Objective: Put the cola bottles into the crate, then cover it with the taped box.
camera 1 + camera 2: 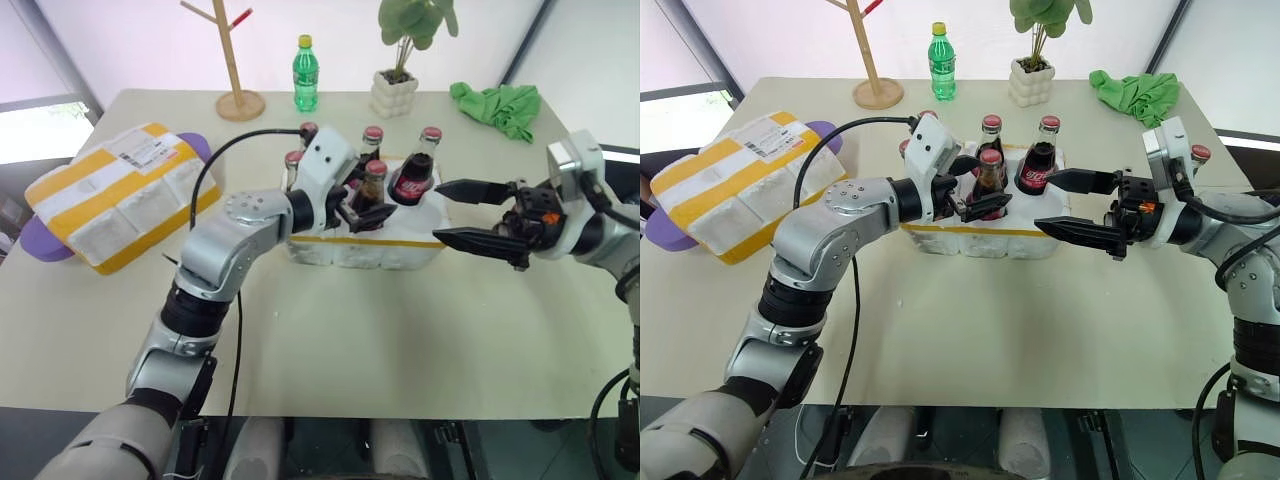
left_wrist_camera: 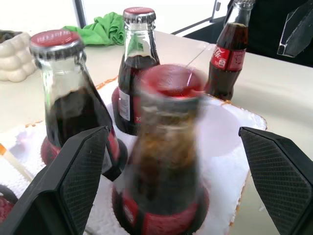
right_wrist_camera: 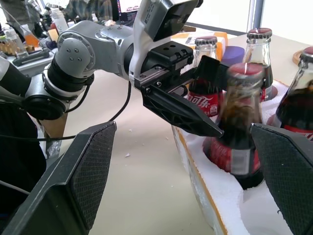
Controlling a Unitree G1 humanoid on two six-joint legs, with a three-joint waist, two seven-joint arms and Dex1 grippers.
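One bulky piece leads: the taped box (image 1: 120,195), lying at the table's left edge well apart from the crate (image 1: 365,245), looks light, stiff but crumbly foam, best taken by its two long sides. The crate sits mid-table, also light and likely to skid. Five bottles (image 1: 413,172) stand in its wells; a sixth (image 1: 1200,155) waits behind the right arm. Glass is heavy, slick and breakable, so take the neck under the cap. Left gripper (image 1: 367,205) stands spread around one bottle; right gripper (image 1: 462,214) is spread, empty.
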